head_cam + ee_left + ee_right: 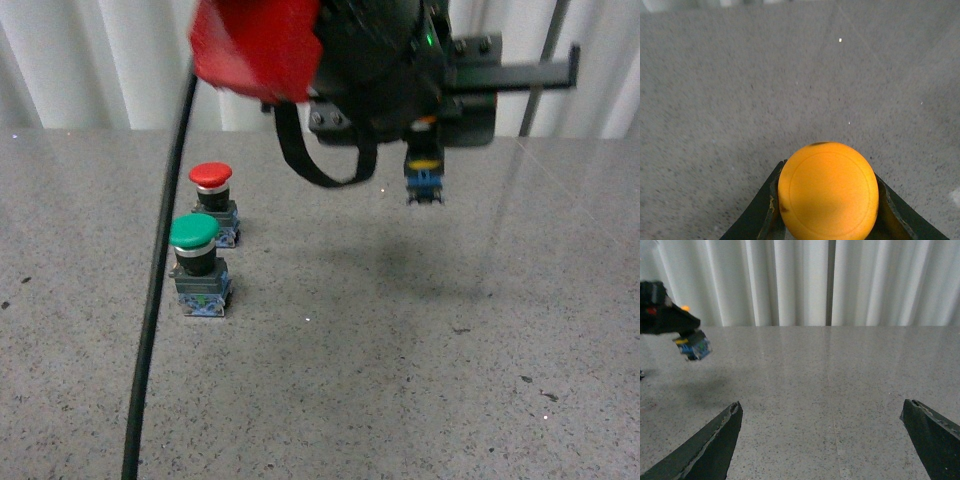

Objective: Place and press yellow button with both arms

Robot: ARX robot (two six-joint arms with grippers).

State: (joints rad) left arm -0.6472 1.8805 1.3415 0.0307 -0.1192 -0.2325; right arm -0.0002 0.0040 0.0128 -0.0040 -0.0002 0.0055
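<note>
In the front view, the yellow button (424,178) is seen in the upper right part of the frame, clamped in the left tool (424,150) and held clear of the surface (400,380). Its yellow cap is tucked up against the tool, and its blue base hangs lowest. A faint shadow (415,265) is cast on the speckled grey surface below it. The left arm (380,60) fills the top centre of the frame, and a red covering (255,45) is wrapped around it at the upper left. A black cable (158,280) runs down the left side of the frame.

Two other buttons stand upright on the surface in the left half of the frame. The red-capped button (211,190) is placed further back, and the green-capped button (197,262) is set just in front of it, nearer the camera. Both are well apart from the held button.

In the left wrist view, the round yellow cap is shown at the bottom centre, gripped on both sides by the black fingers (765,212), with bare surface beyond it.

In the right wrist view, the right tool (820,440) is seen with its fingers (710,447) spread wide apart at the lower corners, and nothing is held between them. The left tool and the button are visible at the upper left of that frame, in front of a white curtain (805,280).
</note>
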